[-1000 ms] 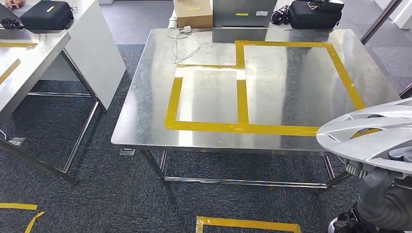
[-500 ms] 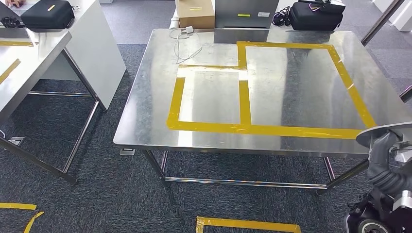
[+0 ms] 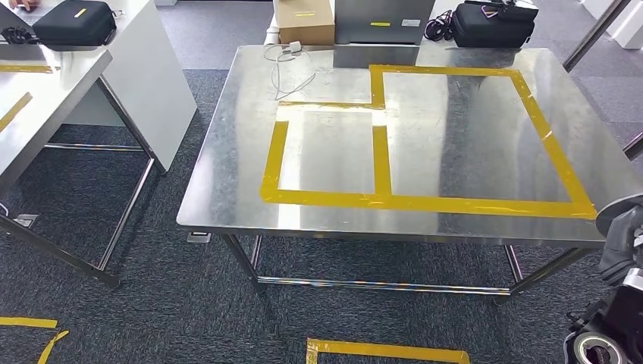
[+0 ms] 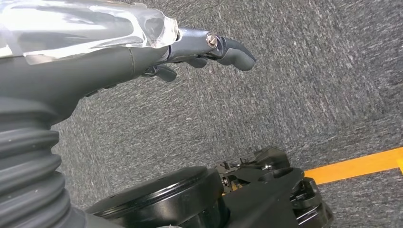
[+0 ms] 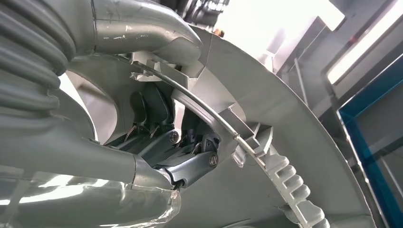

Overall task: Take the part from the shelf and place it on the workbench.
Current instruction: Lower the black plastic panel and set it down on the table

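Note:
The part [image 5: 304,142] is a large silver-grey round cover with a toothed rim. My right hand [image 5: 161,156] grips it from behind, dark fingers [image 5: 190,168] hooked through an opening near its rim. In the head view a sliver of the part's edge [image 3: 613,214] and my right arm [image 3: 626,250] sit low at the right, just off the near right corner of the steel workbench [image 3: 235,152]. Yellow tape [image 3: 383,201] marks two rectangles on the bench top. My left hand [image 4: 199,52] hangs over grey carpet, holding nothing, fingers loosely apart.
A cardboard box [image 3: 305,19], a grey case [image 3: 383,19], a black bag [image 3: 493,26] and a white cable [image 3: 288,64] lie at the bench's far edge. A second table [image 3: 45,98] with a black bag [image 3: 74,21] stands left. Yellow tape [image 3: 387,350] marks the floor.
The part and my right arm have dropped down and to the right, from covering the bench's near right corner to almost out of the head view.

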